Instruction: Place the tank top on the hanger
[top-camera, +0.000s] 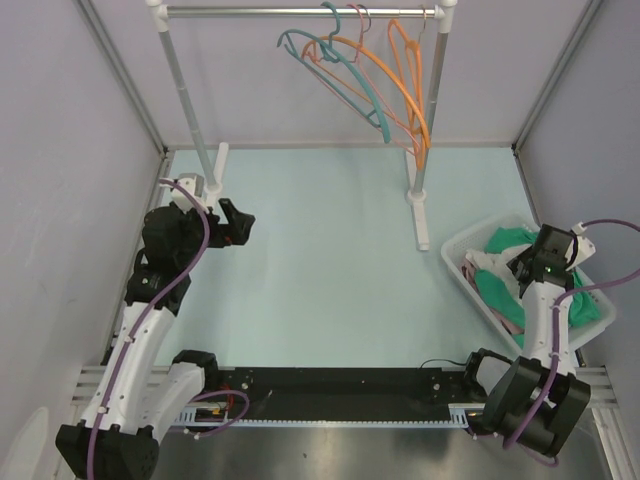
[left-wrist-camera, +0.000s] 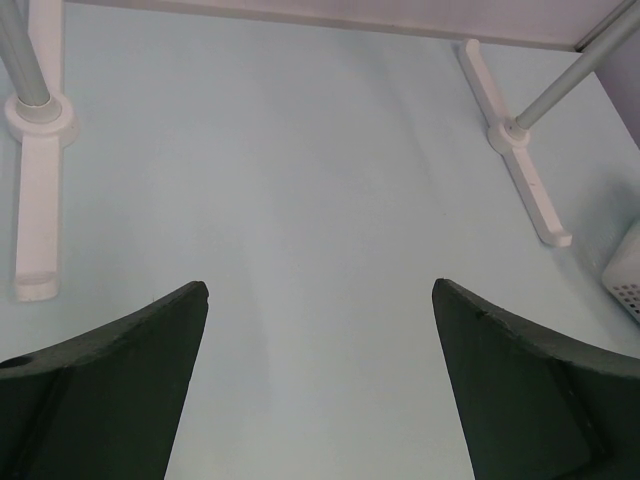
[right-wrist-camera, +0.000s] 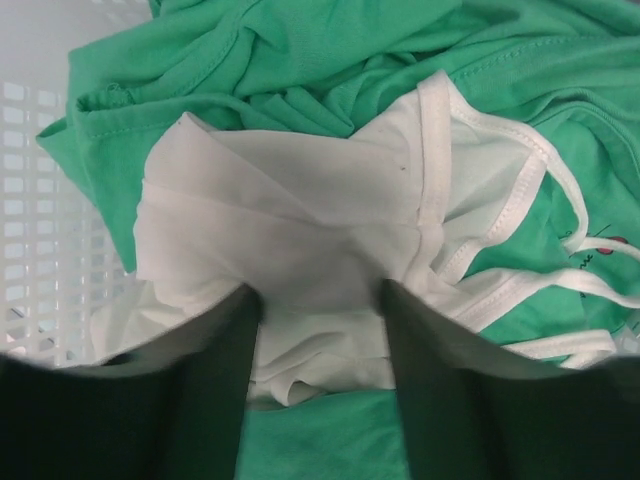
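A white basket (top-camera: 478, 232) at the tabletop's (top-camera: 330, 260) right edge holds a green garment (right-wrist-camera: 300, 60) with the tank top (right-wrist-camera: 300, 230) lying on it. The right pincer (right-wrist-camera: 318, 295) reaches in, narrowed either side of a bunched white fold, though a firm grip cannot be told. The hanger (top-camera: 360, 14) hangs on the far rack (top-camera: 425, 110) beside a teal hanger (top-camera: 350, 85) and orange hangers (top-camera: 415, 100). The rack's right foot stands just left of the basket. The left pincer (left-wrist-camera: 320, 290) is wide and holds nothing, over bare tabletop at the left

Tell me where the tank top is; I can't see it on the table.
The tank top lies in the basket at the right edge of the table in the top view, on the green garment, with the right tool straddling it.
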